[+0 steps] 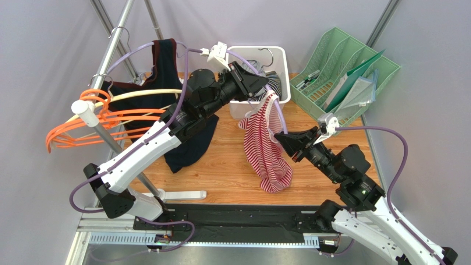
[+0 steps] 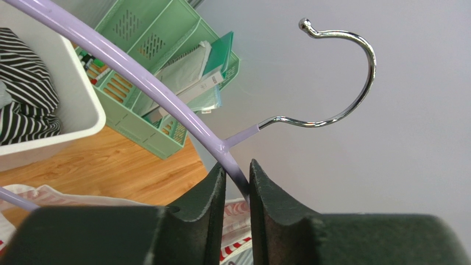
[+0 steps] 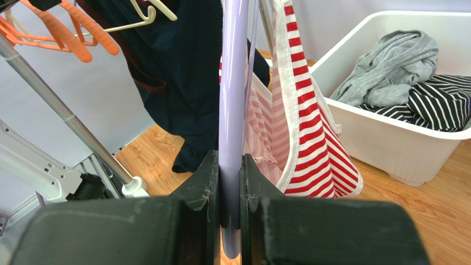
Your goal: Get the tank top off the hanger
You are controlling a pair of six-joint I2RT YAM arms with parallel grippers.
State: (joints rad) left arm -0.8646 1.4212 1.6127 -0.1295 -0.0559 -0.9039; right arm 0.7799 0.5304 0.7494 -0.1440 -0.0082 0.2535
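A red-and-white striped tank top [image 1: 269,152] hangs from a lilac hanger [image 1: 280,120] held in the air over the wooden table. One strap is looped over the hanger arm and the body droops to the table. My left gripper [image 1: 258,91] is shut on the lilac hanger [image 2: 144,83] just below its metal hook [image 2: 343,83]; the left gripper [image 2: 237,174] has the striped cloth [image 2: 239,218] beneath it. My right gripper [image 1: 284,141] is shut on the hanger's lower arm end [image 3: 231,110]. In the right wrist view the right gripper [image 3: 228,160] has the tank top [image 3: 309,143] hanging just to its right.
A white bin [image 1: 283,55] with grey and striped clothes stands at the back. A green file rack [image 1: 343,77] is at the back right. A clothes rail [image 1: 110,141] at the left carries orange hangers [image 1: 83,124] and a dark garment [image 1: 166,83].
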